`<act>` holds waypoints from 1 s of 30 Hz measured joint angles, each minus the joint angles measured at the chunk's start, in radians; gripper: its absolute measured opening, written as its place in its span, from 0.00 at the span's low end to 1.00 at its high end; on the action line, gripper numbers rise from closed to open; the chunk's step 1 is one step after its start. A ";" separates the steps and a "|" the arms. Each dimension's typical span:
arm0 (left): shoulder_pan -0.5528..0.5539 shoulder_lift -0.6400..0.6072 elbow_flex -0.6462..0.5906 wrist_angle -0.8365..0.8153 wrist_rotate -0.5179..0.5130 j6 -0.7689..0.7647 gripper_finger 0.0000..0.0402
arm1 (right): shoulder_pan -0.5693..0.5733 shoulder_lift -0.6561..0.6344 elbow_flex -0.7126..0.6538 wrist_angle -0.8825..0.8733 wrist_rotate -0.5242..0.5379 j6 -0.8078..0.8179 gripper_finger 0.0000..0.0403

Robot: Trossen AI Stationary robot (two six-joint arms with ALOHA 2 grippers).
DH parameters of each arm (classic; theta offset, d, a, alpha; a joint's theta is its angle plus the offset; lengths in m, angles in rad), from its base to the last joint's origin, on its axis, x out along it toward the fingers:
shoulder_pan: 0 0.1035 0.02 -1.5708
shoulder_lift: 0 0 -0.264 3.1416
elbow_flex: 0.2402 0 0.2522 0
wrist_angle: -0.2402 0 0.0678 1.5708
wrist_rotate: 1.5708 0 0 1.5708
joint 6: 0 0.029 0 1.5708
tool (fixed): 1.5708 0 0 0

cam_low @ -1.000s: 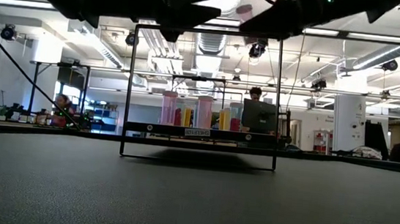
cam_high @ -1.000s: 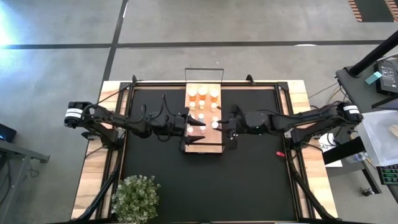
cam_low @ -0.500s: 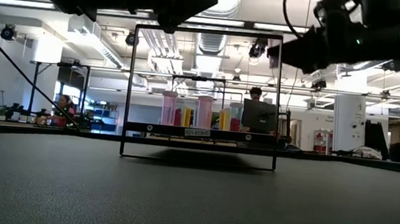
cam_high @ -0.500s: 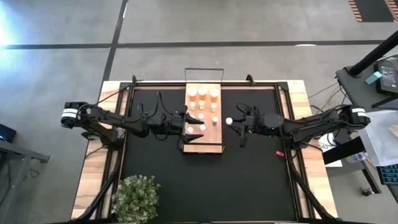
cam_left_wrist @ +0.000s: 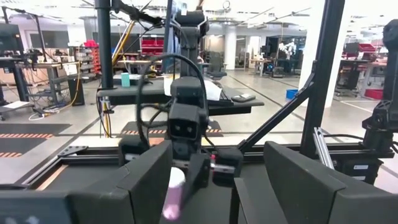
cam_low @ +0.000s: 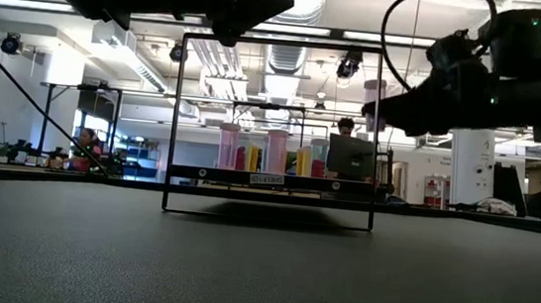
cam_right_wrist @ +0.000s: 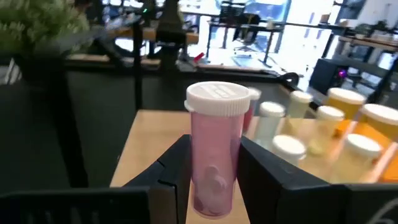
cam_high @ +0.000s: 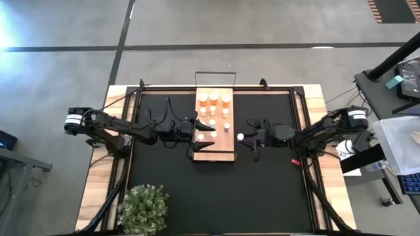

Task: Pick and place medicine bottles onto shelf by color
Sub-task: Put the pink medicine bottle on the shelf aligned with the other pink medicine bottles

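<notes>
Bright overhead lighting, backlit arm silhouettes

Shelf point(cam_high: 220, 152), centre: one. Amber bottles point(cam_high: 214, 97), shelf's upper row: three. Slimmer white-capped bottles point(cam_high: 213, 122) below them: roughly seven, too small to count surely. Pink bottle point(cam_right_wrist: 216, 149), right of shelf: one. Potted plant point(cam_high: 143, 208), lower left: one. Red bit point(cam_high: 294, 161): one.

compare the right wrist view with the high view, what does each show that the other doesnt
Only the right wrist view shows that the slim pink bottle with a white cap sits upright between the right gripper's dark fingers.

Only the high view shows the whole black table mat and the left gripper over the shelf's edge.

Both show the light-wood shelf with amber-orange bottles on it, and the right gripper off to the shelf's side.
</notes>
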 joint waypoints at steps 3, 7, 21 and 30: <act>-0.003 0.000 -0.002 0.001 0.000 0.000 0.59 | -0.002 0.073 0.006 0.049 -0.022 -0.032 0.25; -0.004 0.000 -0.011 0.000 0.001 0.000 0.59 | -0.023 0.164 0.007 0.152 -0.060 -0.042 0.25; -0.004 0.000 -0.017 0.000 0.002 0.000 0.59 | -0.092 0.498 0.098 0.365 -0.150 0.016 0.25; -0.004 0.000 -0.017 0.000 0.004 0.001 0.59 | -0.100 0.576 0.169 0.368 -0.168 0.009 0.25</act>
